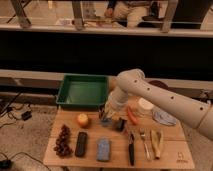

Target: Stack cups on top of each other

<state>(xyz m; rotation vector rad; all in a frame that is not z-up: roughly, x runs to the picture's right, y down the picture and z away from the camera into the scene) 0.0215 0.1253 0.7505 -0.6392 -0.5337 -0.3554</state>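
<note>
In the camera view, the arm reaches in from the right and bends down over the wooden table (170, 150). The gripper (106, 114) hangs just in front of the green tray (83, 91), right above the light blue cup (106, 122). It is closed; whether it is touching the cup cannot be told. The grey cup (120, 124) stands just right of the blue one, unstacked. A yellow-orange fruit (82, 120) sits to the left, and a white container (145, 106) is farther right.

Light-blue cup (106, 122) beneath gripper (105, 114); grey cup (120, 124) just beside.
</note>
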